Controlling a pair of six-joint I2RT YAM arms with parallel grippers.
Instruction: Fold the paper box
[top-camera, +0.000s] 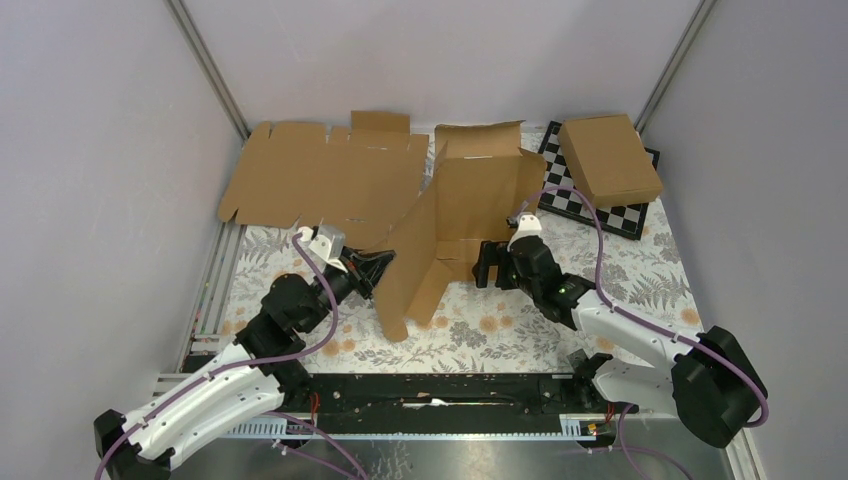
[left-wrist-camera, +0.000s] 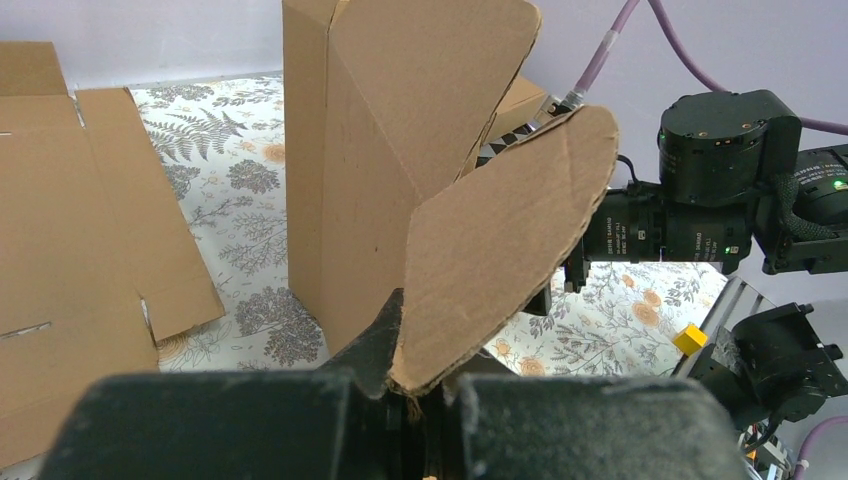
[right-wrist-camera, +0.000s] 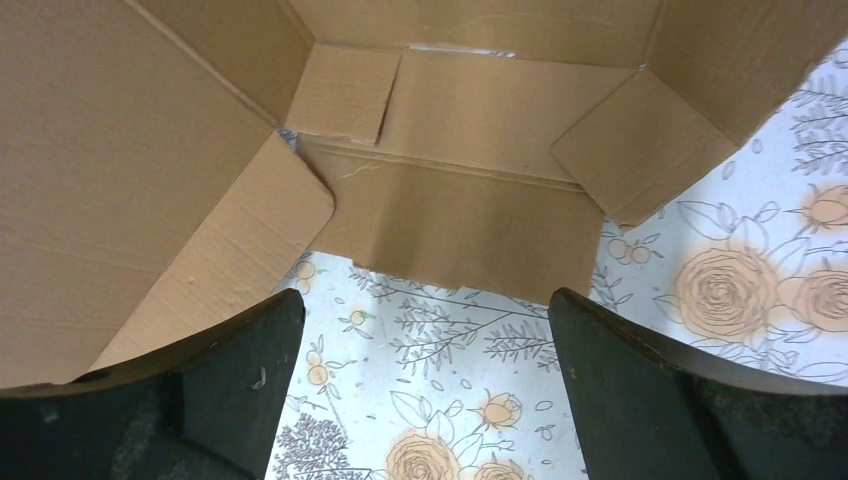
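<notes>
Top external: paper box (top-camera: 455, 200) stands half-formed at frame centre; light, thin, easily creased, I judge. Left wrist: left gripper (left-wrist-camera: 410, 400) clamped on its rounded flap (left-wrist-camera: 505, 240), at the 6 o'clock edge. Right wrist: right gripper (right-wrist-camera: 425, 330) spread wide, empty, back wall (right-wrist-camera: 465, 215) at 12 o'clock; I would grip beside creases.

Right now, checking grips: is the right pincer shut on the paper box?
No, the right pincer stands wide open, only tablecloth between its fingers.

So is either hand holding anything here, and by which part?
The left hand pinches the paper box by its rounded flap; the right hand is open, holding nothing.
</notes>
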